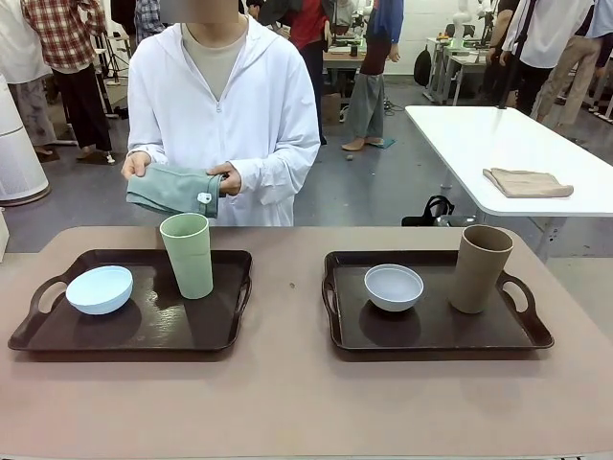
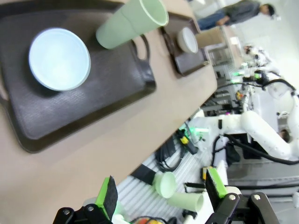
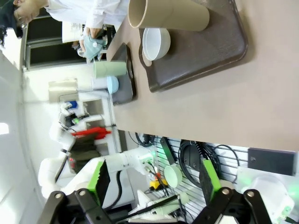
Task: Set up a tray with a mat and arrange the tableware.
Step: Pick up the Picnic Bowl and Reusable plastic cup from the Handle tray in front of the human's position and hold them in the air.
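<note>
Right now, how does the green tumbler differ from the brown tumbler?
The green tumbler is light green; the brown tumbler is tan. The green tumbler stands on the left tray, beside a pale blue bowl; the brown tumbler stands on the right tray, beside a white bowl. Both are upright, handleless, each to the right of its bowl.

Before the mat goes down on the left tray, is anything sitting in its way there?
Yes. The pale blue bowl and the light green tumbler both stand on the left tray, bowl at its left, tumbler toward its far right. The folded mat is in the person's hands beyond the far edge.
</note>
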{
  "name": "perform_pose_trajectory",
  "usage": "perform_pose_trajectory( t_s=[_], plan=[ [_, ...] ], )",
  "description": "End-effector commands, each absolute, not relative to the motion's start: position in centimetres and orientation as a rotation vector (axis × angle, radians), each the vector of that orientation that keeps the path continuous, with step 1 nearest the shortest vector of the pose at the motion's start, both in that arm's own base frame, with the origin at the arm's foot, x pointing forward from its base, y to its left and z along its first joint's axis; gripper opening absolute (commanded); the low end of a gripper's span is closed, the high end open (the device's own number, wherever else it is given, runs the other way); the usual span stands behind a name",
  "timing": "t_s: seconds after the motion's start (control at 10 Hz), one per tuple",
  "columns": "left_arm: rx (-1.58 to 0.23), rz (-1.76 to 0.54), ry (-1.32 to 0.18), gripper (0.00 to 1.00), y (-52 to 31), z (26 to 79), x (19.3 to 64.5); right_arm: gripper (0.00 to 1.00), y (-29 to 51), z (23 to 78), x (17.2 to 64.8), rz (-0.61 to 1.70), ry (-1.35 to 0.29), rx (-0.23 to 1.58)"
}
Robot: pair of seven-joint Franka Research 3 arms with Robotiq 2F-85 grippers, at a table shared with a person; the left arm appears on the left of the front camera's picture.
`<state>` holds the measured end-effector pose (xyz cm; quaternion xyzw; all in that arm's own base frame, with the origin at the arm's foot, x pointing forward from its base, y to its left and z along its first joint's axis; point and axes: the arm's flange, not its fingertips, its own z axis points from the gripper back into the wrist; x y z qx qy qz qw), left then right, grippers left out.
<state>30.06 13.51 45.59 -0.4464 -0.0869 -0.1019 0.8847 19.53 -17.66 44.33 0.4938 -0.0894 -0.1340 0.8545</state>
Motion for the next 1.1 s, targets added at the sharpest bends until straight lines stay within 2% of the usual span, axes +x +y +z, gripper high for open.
perform_pose_trajectory(
  t_s=[0.0, 0.4, 0.7, 1.0],
  plan=[
    [-0.756, -0.181, -0.221, 1.00, 12.0, 47.6, 31.1, 1.00, -13.0, 46.0, 21.0, -0.107, -0.244, 0.994],
    [-0.464, -0.142, -0.099, 1.00, 7.9, 52.2, 32.7, 1.00, -1.6, 49.1, 25.4, 0.273, -0.361, 0.863],
    [-0.291, -0.036, -0.049, 1.00, 4.1, 53.9, 36.3, 1.00, 8.3, 49.5, 28.5, 0.534, -0.496, 0.759],
    [-0.164, 0.085, -0.091, 1.00, 2.1, 54.1, 39.0, 1.00, 15.5, 47.6, 29.5, 0.797, -0.633, 0.563]
  ],
)
